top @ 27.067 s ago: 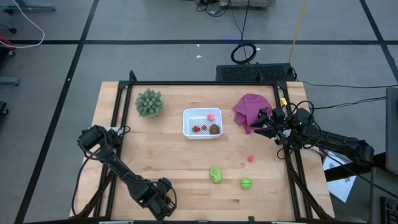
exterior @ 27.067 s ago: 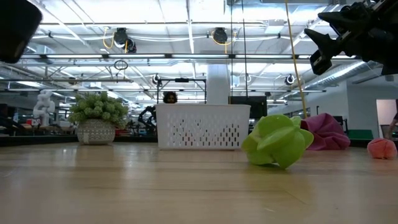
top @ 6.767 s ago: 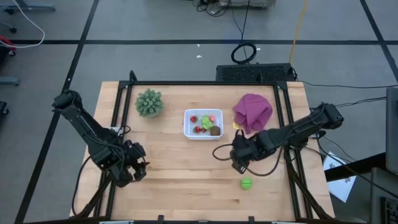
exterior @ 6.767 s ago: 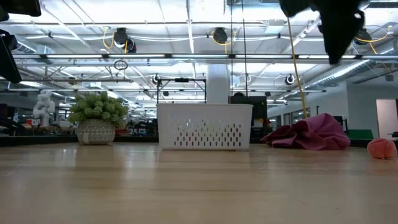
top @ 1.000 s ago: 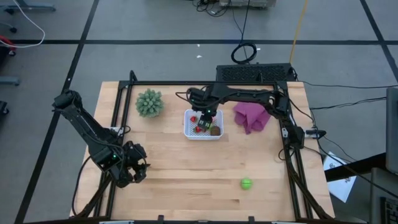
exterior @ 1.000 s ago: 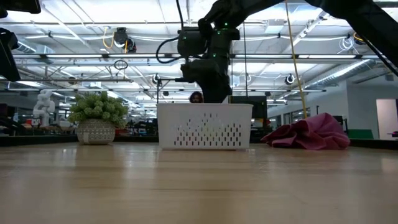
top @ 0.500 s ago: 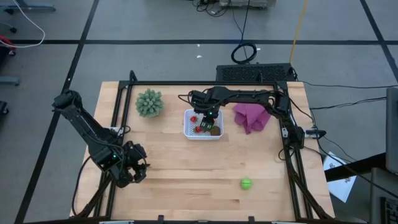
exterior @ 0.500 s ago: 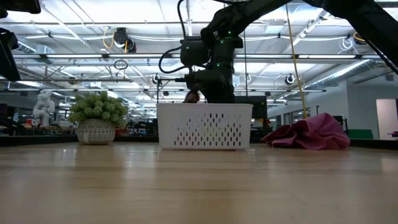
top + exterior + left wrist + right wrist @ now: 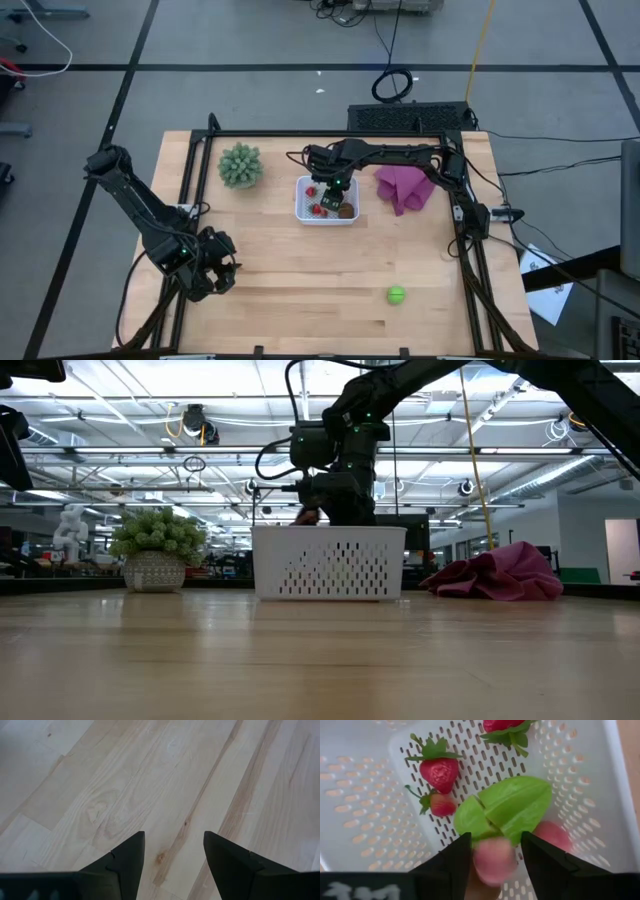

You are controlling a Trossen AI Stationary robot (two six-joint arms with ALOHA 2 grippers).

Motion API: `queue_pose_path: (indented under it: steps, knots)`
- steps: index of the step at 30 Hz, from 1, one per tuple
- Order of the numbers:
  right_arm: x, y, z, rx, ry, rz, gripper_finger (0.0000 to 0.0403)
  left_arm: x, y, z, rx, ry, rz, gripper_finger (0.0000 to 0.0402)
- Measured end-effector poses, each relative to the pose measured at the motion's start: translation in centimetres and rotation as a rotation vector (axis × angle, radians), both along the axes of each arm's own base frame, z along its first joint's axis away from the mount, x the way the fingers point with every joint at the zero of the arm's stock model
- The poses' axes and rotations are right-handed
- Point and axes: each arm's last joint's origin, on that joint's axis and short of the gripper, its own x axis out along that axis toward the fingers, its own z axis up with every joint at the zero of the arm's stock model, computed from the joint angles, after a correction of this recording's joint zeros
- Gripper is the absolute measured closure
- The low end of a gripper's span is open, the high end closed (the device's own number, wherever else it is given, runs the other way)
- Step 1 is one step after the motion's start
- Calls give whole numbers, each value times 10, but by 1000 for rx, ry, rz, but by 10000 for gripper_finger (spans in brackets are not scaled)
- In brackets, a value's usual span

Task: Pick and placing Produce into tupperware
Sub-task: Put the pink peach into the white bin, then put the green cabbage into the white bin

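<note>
A: Right, left to right — status?

B: Left gripper (image 9: 222, 272) waits low over bare table (image 9: 300, 290) at the front-left, fingers (image 9: 125, 857) parted, holding nothing. Plant (image 9: 240, 165) sits at the back left.

A: Tupperware?

B: Tupperware (image 9: 303, 210) is back centre. Right gripper (image 9: 337, 193) is down inside it, fingers (image 9: 542, 860) parted, a pink piece (image 9: 494, 861) between them; can't tell if it's gripped. Strawberries (image 9: 439, 771), a green piece (image 9: 512, 807) and another pink one (image 9: 554, 834) lie on the base.

A: Anything out? Any labels?

B: Green ball (image 9: 396, 295) on the table, front right. Purple cloth (image 9: 405, 187) beside the tupperware. No readable writing.
</note>
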Motion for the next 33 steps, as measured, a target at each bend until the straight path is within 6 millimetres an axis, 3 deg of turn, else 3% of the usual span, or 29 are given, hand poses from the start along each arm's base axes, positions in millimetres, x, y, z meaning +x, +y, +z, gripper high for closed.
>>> queue_pose_path:
  steps: [11,20,24,27,30,33]
  knots:
    - [-2,0,12,-11,-38,-4,234,0,0,0,0,0,0,195]
    - [-20,14,68,-21,-132,-66,234,0,0,0,1,1,-1,195]
    - [-41,39,101,5,-116,-106,234,0,0,0,1,2,-2,195]
    - [-55,71,117,34,-69,-122,234,0,0,0,1,1,-2,195]
    - [-68,112,118,41,-28,-128,234,0,0,0,1,2,-3,195]
    - [-84,151,108,63,41,-154,234,0,0,0,0,2,-2,195]
